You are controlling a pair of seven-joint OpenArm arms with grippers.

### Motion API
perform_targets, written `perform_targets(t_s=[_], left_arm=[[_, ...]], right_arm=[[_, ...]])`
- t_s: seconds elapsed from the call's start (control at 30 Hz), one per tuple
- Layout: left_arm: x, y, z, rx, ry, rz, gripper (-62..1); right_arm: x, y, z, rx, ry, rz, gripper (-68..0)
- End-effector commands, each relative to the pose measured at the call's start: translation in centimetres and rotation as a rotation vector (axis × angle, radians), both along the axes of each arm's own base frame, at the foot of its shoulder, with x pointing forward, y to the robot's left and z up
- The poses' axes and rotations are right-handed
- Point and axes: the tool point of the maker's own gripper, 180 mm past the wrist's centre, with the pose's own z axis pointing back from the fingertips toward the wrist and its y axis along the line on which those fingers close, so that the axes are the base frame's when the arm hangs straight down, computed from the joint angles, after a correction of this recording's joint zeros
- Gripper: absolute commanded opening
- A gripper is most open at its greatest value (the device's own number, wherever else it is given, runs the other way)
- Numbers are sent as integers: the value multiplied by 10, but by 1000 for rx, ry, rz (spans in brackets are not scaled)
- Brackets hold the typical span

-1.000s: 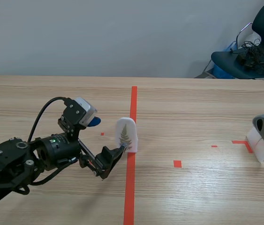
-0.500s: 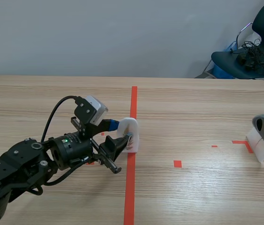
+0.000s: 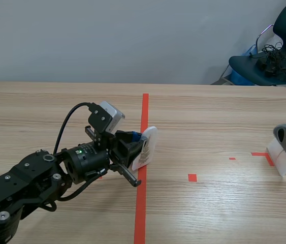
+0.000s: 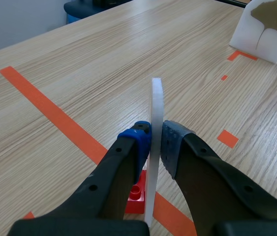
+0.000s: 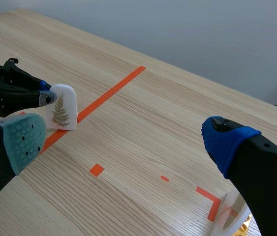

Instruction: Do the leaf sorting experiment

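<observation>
The left gripper pinches the white fern card by its thin edge between its blue pads. It holds the card tilted right at the long tape line that runs down the counter. A small red brick is fixed to the card's back, as its foot. Well off to the line's right, the right gripper has its fingers spread wide around nothing, close to a standing white ginkgo card.

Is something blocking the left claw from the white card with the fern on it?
Nothing visible does. The left claw is shut on the thin white fern card, pressing both its faces.
</observation>
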Motion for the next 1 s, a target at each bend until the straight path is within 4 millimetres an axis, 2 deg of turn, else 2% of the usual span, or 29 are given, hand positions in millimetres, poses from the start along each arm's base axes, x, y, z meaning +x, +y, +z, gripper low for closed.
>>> perform_targets(t_s=[0.0, 0.1, 0.17, 0.3, 0.4, 0.5, 0.6, 0.77, 0.97], left_arm=[[8, 3, 18, -26, -42, 9, -556], [6, 17, 32, -43, -26, 2, -556], [8, 38, 53, -72, -48, 43, -556], [12, 101, 95, -70, -157, 182, -556], [18, 168, 107, -63, -186, 372, -556], [16, 228, 106, -62, -178, 557, -556], [13, 270, 95, -30, -156, 684, -556], [12, 300, 73, -24, -127, 785, -556], [21, 329, 56, -41, -100, 888, -556]], right_arm=[[4, 0, 11, 18, -37, -4, 4], [4, 0, 11, 18, -37, -4, 4], [4, 0, 11, 18, -38, -4, 4], [5, 0, 12, 18, -40, -4, 4], [5, 0, 12, 18, -40, -4, 4], [5, 0, 12, 18, -40, -4, 4], [5, 0, 12, 18, -40, -4, 4], [4, -1, 12, 22, -41, -8, 4], [3, -1, 10, 42, -41, -28, 4]])
